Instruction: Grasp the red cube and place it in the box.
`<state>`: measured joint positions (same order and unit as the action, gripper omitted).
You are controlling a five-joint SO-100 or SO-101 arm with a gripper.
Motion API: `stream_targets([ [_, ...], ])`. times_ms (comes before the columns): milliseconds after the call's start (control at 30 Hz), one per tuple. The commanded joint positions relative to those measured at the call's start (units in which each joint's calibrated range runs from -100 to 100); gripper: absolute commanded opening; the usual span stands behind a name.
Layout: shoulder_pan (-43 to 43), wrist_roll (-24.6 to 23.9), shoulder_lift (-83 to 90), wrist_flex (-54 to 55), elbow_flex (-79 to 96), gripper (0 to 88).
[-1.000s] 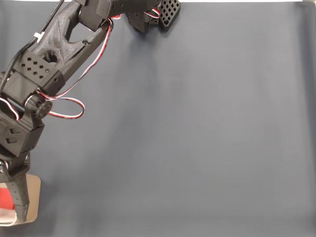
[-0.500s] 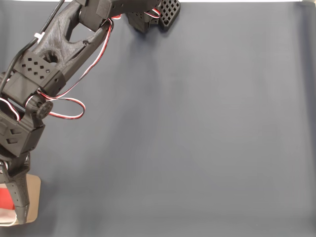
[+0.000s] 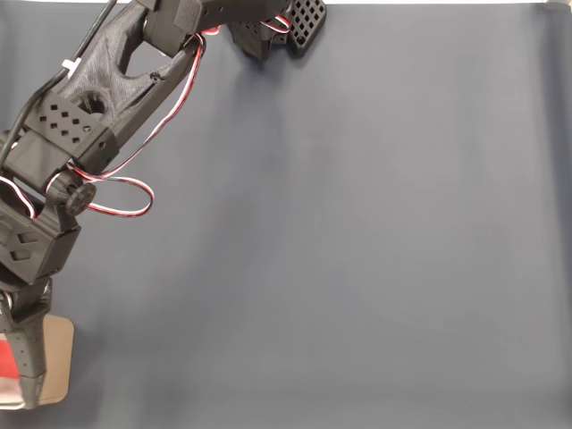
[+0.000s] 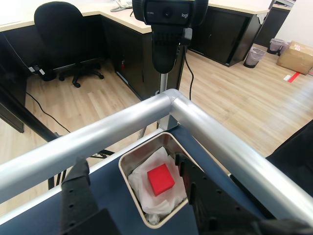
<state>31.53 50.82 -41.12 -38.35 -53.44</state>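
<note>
Wrist view: red cube lies in box, between open claw fingers

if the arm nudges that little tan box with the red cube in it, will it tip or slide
Probably slide: the box looks low, wide and thin-walled, so likely light. The dark mat may grip it somewhat. The red cube rests on crumpled white lining and would likely stay put.

In the fixed view the arm covers most of the red cube and the box, both cut by the left edge; the gripper's opening is hidden
</note>
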Motion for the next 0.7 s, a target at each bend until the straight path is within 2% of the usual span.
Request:
stream_targets([
  [0,-0.7,-0.5,2.9,1.1,-1.7,29.7],
  [300,-2.6,-0.9,6.9,1.1,2.5,0.7],
  [667,-11.5,-1.6,19.5,0.6,16.3,0.0],
])
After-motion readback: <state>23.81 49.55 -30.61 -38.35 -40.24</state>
